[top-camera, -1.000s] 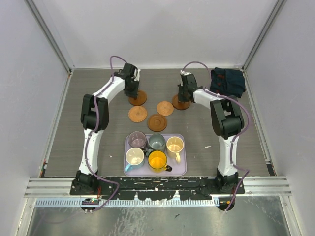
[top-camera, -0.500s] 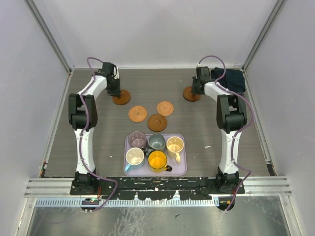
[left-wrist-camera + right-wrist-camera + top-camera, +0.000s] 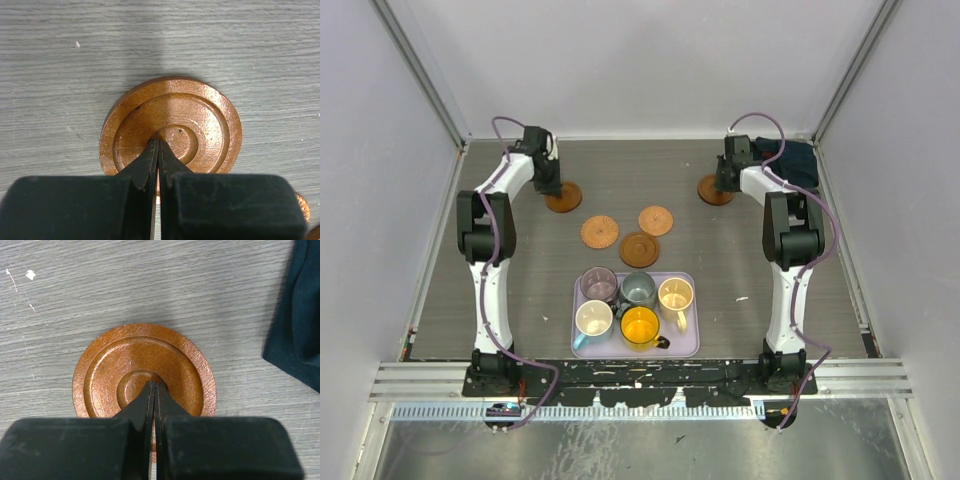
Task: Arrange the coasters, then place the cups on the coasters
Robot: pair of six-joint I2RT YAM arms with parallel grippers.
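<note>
Five brown coasters lie on the table. My left gripper (image 3: 551,186) (image 3: 158,142) is shut, its tips pressed on the centre of the far-left coaster (image 3: 566,198) (image 3: 195,117). My right gripper (image 3: 723,183) (image 3: 155,384) is also shut, its tips on the centre of the far-right coaster (image 3: 712,191) (image 3: 145,355). The other three coasters (image 3: 600,232) (image 3: 656,220) (image 3: 639,249) sit together mid-table. Five cups stand on the tray: purple-grey (image 3: 598,285), grey-teal (image 3: 639,290), cream-beige (image 3: 675,295), cream and blue (image 3: 593,320), and yellow-orange (image 3: 640,325).
The lavender tray (image 3: 687,345) sits near the arm bases. A dark blue cloth (image 3: 792,162) (image 3: 300,315) lies at the back right, close to the right coaster. Walls enclose the table on three sides.
The left gripper has slid its coaster out to the left. The right gripper has slid its coaster to the right and back, toward the cloth. Both moved far less in the last half second.
</note>
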